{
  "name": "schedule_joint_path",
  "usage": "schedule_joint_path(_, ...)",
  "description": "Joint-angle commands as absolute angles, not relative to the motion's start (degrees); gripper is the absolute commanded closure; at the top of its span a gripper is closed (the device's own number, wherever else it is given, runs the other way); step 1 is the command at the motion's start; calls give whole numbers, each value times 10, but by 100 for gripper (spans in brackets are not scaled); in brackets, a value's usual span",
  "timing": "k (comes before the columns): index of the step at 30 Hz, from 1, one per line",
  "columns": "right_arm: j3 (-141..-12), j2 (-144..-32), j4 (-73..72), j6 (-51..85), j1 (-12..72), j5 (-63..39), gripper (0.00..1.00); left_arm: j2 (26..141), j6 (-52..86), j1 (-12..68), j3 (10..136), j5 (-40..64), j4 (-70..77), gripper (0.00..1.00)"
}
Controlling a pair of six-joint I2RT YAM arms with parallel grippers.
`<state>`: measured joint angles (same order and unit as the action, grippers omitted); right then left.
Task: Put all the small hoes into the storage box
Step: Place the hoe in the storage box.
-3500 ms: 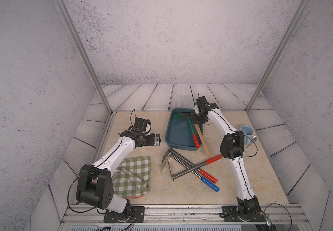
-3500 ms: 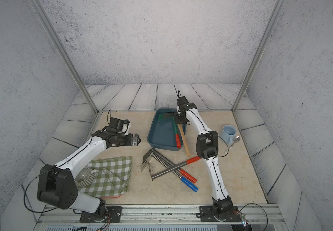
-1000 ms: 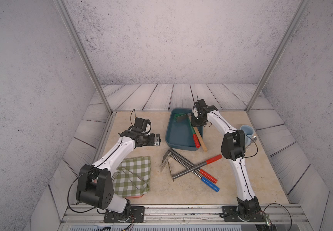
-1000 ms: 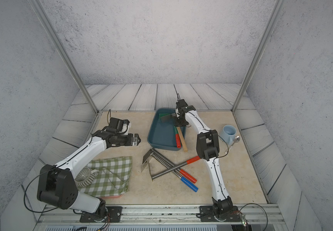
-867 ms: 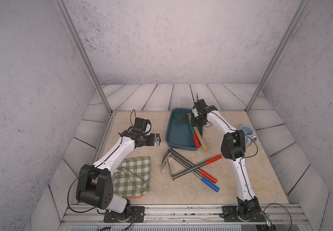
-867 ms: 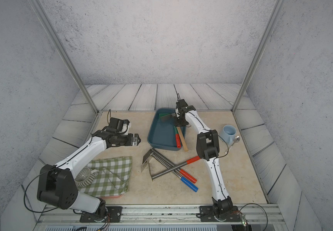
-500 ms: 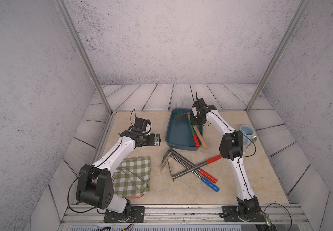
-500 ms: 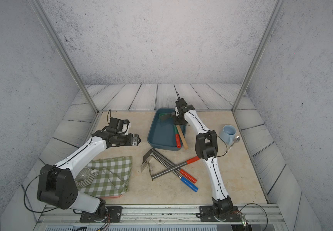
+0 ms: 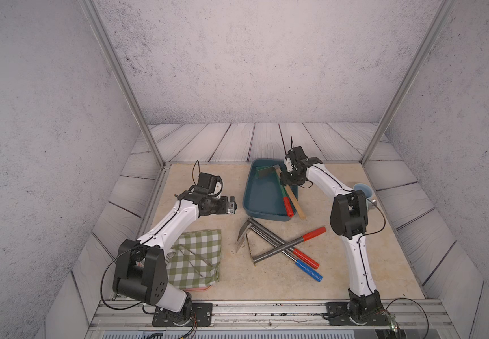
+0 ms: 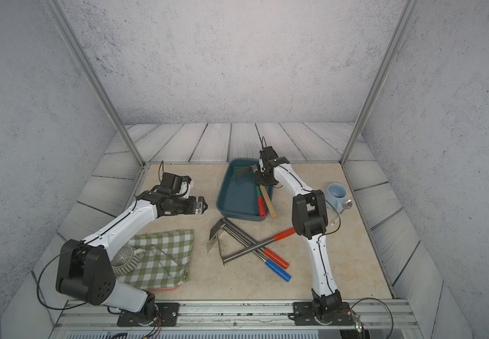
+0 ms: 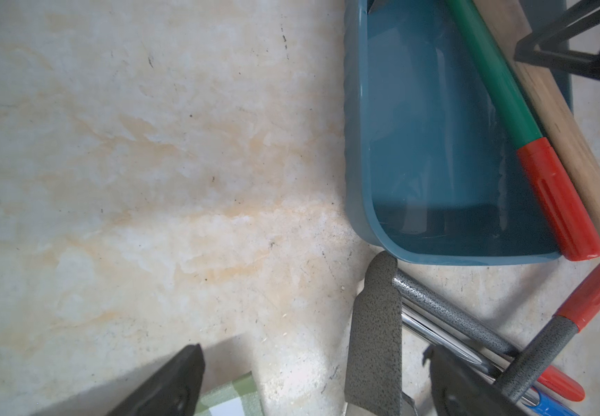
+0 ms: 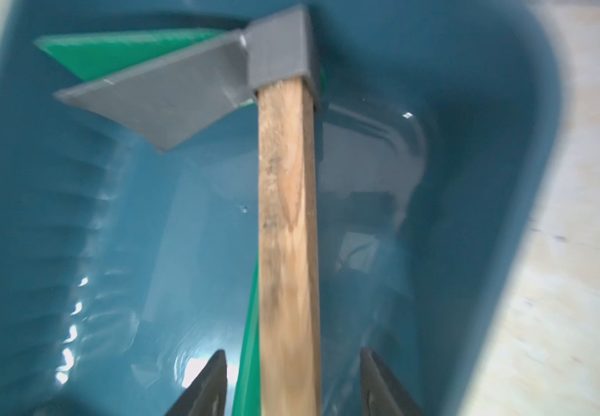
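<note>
At the far middle of the table (image 9: 208,182) sits the box (image 9: 262,193); the hoe (image 9: 293,198) lies in it along its right side, grey head at the far end, wooden handle slanting out over the near right rim with its end past the box. Under the hoe lies a green tool (image 9: 286,202) with a red grip, green blade at the far end beneath the grey head.

The right gripper (image 9: 291,179) hangs over the handle just near of the head; in the right wrist view its jaws stand apart either side of the wood, a gap showing on both sides, gripping nothing. The left gripper (image 9: 231,207) hovers above bare table just left of the box, jaws spread wide and empty.

Near of the box three grey-shafted tools (image 9: 278,246) lie crossed, two with red grips, one with blue; a checked cloth (image 9: 196,258) lies at the near left; a mug (image 10: 336,193) stands at the right, beyond the right arm.
</note>
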<state>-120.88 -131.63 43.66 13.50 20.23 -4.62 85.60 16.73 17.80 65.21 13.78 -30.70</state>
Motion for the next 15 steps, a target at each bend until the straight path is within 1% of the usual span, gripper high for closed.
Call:
schedule_joint_path(1,-1170,-1230,375,134,205,-14,39,846,164,181,654,140,-300,1)
schedule_joint_path(3,-1132,-1192,361,135,204,3,37,838,169,181,650,142,-300,1)
schedule_joint_path(11,-995,-1059,317,158,204,21,35,789,251,183,650,152,-325,1)
schedule_joint_path(15,-916,-988,303,173,205,3,35,762,299,186,663,153,-361,1)
